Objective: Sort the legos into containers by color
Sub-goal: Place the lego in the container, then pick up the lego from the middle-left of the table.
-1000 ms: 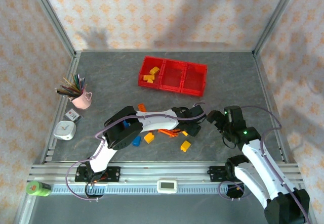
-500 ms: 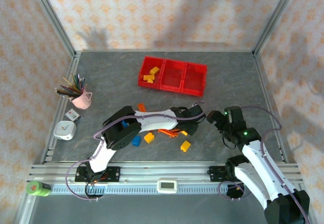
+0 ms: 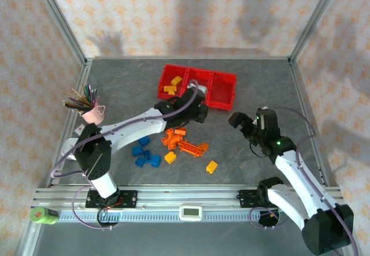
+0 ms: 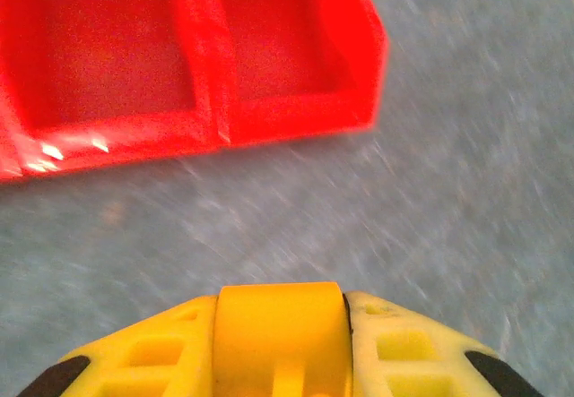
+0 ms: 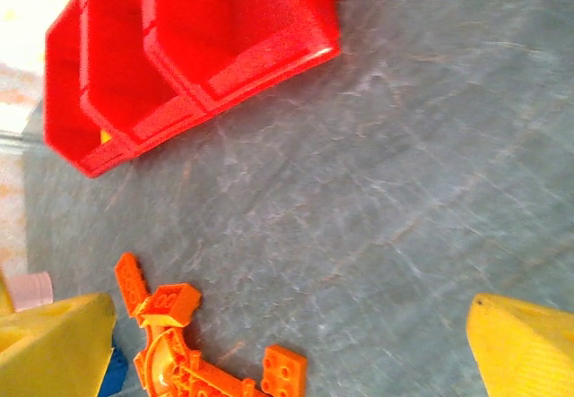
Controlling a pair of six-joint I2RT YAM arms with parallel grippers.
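The left gripper point(image 3: 195, 97) has swung from the pile point(image 3: 179, 143) to the red bins point(image 3: 222, 102), gripping a yellow brick point(image 4: 280, 325). The right gripper point(image 3: 237, 121) stands wide.

White arm links point(image 3: 130, 127) with black joints point(image 3: 95, 155), lilac cables point(image 3: 186, 92), black yellow-tipped pincer fingers point(image 4: 404, 357)

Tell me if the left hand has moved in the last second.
Yes: the left hand went from the loose legos up to the red containers.
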